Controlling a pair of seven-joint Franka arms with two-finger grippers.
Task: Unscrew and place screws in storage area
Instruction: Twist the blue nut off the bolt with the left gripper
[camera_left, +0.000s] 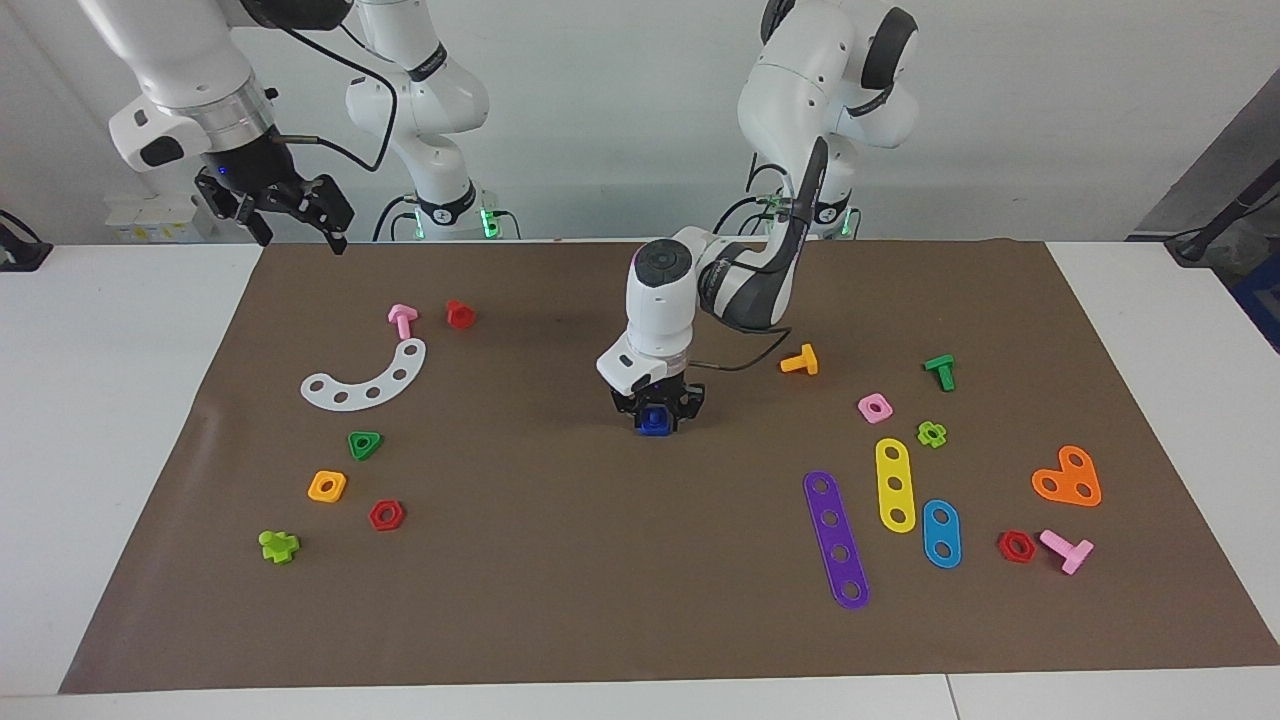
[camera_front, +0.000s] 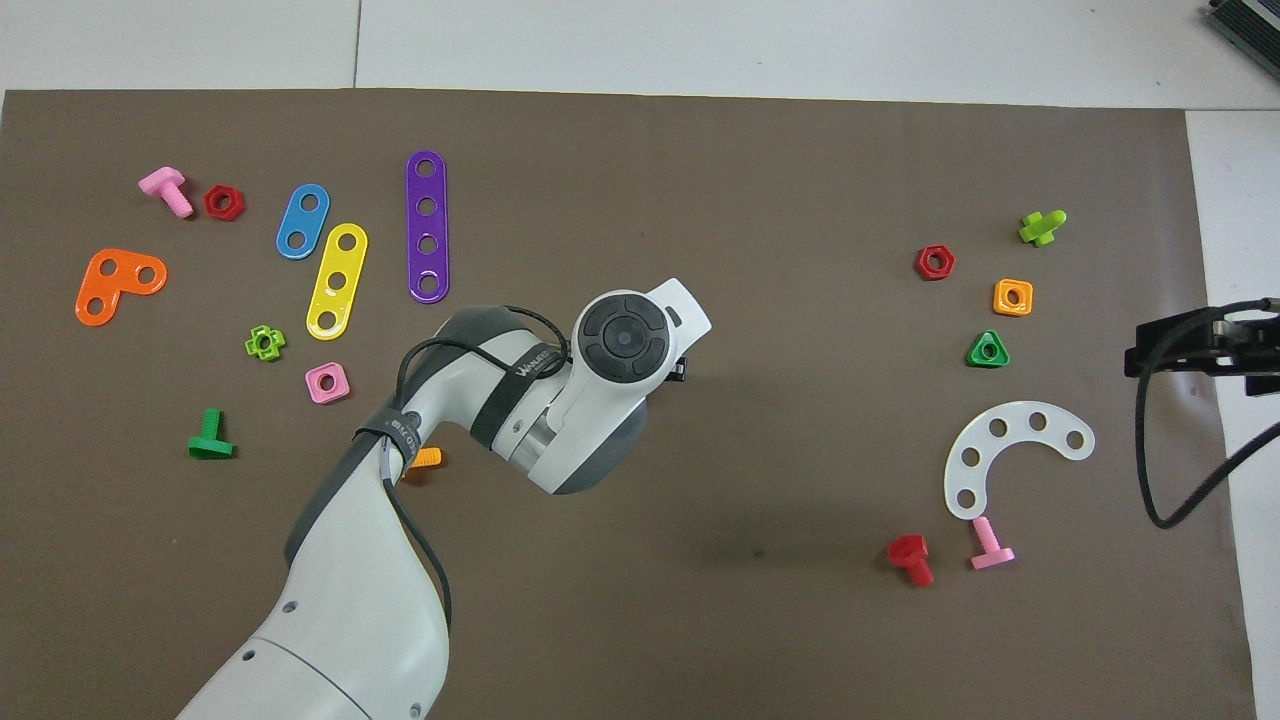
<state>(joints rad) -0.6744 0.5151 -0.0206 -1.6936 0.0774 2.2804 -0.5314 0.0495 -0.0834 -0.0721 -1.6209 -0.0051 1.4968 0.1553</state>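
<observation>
Left gripper (camera_left: 655, 418) is pointing straight down at the middle of the brown mat (camera_left: 560, 560), its fingers sitting either side of the dark-blue screw (camera_left: 655, 423). Screw is resting on the mat between the fingertips; whether the fingers are actually pressing on it, cannot tell. In the overhead view the left arm's wrist is covering both gripper and screw.

Right gripper (camera_left: 300, 215) is hanging in the air over the mat's edge at the right arm's end of the worktop (camera_left: 110, 420), fingers spread apart, holding nothing; that arm is waiting.

Toward the right arm's end: white curved strip (camera_left: 368, 378), with a pink bolt (camera_left: 402, 319) and a red bolt (camera_left: 460, 314) lying nearer the robots than it; a green triangular nut (camera_left: 365, 444) is lying farther out.

Toward the left arm's end: orange bolt (camera_left: 800, 360), green bolt (camera_left: 940, 371), pink square nut (camera_left: 875, 407), purple strip (camera_left: 836, 539), yellow strip (camera_left: 895, 484).
</observation>
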